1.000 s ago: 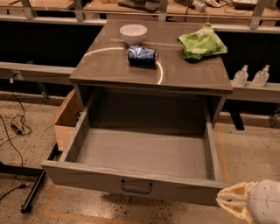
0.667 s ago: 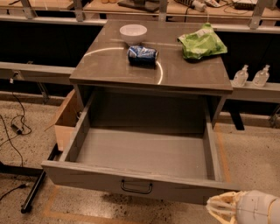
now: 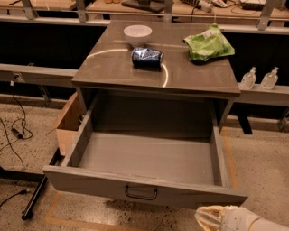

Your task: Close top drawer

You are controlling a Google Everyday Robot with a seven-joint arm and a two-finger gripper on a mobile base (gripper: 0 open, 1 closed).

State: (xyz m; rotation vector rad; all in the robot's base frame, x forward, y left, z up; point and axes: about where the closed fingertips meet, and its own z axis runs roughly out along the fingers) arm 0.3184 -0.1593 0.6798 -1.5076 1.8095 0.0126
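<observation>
Floor (image 3: 262, 162): pale speckled stone with dark flecks.
Tape (image 3: 229, 153): tan lines on floor, right of cabinet and at lower left.
Cabinet (image 3: 108, 67): grey, flat top, centre of view.
Light: from above, curved glare streak across cabinet top.
Ledge (image 3: 36, 72): grey, running left to right behind cabinet, dark gaps above and below.
Benches (image 3: 49, 4): wood tops along far edge, metal posts.
Bottles (image 3: 248, 79): two, clear, side by side on ledge at right.
Box (image 3: 67, 124): open cardboard, on floor just left of cabinet.
Cables (image 3: 16, 131): black, loose on floor, far left.
Bar (image 3: 38, 194): black, lying on floor, lower left.
Gripper (image 3: 212, 219): pale, bottom right edge, over floor.
</observation>
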